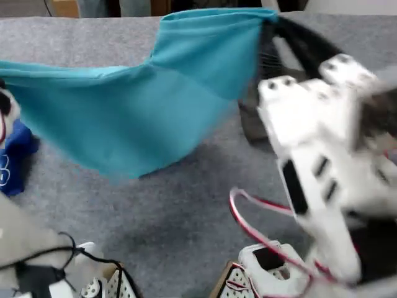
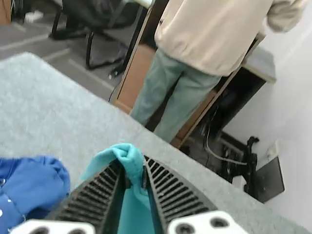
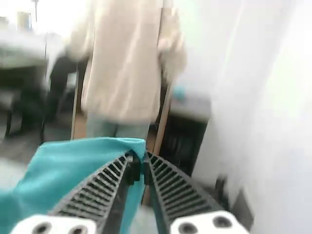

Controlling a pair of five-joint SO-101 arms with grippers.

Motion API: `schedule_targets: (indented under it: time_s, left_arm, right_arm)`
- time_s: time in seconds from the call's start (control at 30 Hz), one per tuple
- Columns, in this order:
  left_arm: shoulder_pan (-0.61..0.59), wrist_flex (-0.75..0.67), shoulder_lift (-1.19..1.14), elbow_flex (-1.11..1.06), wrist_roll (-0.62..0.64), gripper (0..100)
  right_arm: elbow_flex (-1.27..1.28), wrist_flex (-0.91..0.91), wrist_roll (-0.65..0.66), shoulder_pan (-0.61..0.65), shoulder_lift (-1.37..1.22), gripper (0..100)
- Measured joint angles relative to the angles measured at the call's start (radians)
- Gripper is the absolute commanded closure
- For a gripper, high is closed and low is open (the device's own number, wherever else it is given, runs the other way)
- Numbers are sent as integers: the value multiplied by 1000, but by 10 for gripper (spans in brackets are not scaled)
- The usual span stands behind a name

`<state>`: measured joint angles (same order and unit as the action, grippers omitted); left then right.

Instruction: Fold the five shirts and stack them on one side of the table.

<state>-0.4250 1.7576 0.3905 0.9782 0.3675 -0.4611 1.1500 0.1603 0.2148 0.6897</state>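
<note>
The teal shirt (image 1: 136,118) hangs in the air above the grey tabletop (image 1: 186,223), stretched out wide between two grip points, with its lower edge sagging toward the surface near the middle. The right claw (image 3: 139,162) is pinched shut on one top edge of the shirt, and the cloth spreads away from its black ribbed fingers (image 3: 105,183) to one side. In the high view this claw (image 1: 271,17) sits at the far corner of the shirt, at the end of the white arm (image 1: 310,136) that fills the right side of the scene. The left claw (image 2: 134,163) is also closed tight, with a bunched fold of the teal shirt (image 2: 127,155) squeezed between its fingers and poking out past the tips. In the high view that end of the shirt runs off the left edge. A blue shirt (image 1: 13,158) lies crumpled on the tabletop at the left side, below the raised teal cloth, and the left wrist view shows it (image 2: 29,183) close beside the left claw. Part of the left arm is at the near left corner with a black cable (image 1: 68,248) across it. A red cable (image 1: 248,230) loops over the tabletop near the base of the white arm.
</note>
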Motion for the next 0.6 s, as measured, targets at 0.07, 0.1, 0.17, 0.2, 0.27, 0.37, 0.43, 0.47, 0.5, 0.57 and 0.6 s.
schedule_targets:
  time_s: [0.07,0.1,0.17,0.2,0.27,0.37,0.43,0.47,0.5,0.57,0.6]
  left_arm:
    - [0,0,38,0,-18,972]
    - [0,0,57,0,-31,972]
    - [0,2,92,0,-57,972]
    - [0,2,112,0,-69,972]
    - [0,2,155,0,-95,972]
    - [0,2,236,-57,-137,972]
    - [0,2,299,-109,-155,972]
    - [-2,2,331,-155,-164,972]
    - [-2,2,359,-207,-170,972]
    - [-2,2,410,-331,-186,972]
    - [0,2,436,-391,-193,972]
  right_arm:
    - [-97,0,0,0,2,985]
    - [-143,-2,0,0,3,985]
    - [-215,-29,0,0,17,985]
    - [-242,-43,2,2,21,985]
    - [-292,-64,17,2,23,985]
    - [-315,-77,78,2,23,985]
    - [-315,-78,106,2,23,985]
    - [-316,-78,114,2,23,985]
    - [-327,-78,117,2,23,985]
    - [-345,-75,118,2,32,985]
    - [-358,-69,120,2,38,985]
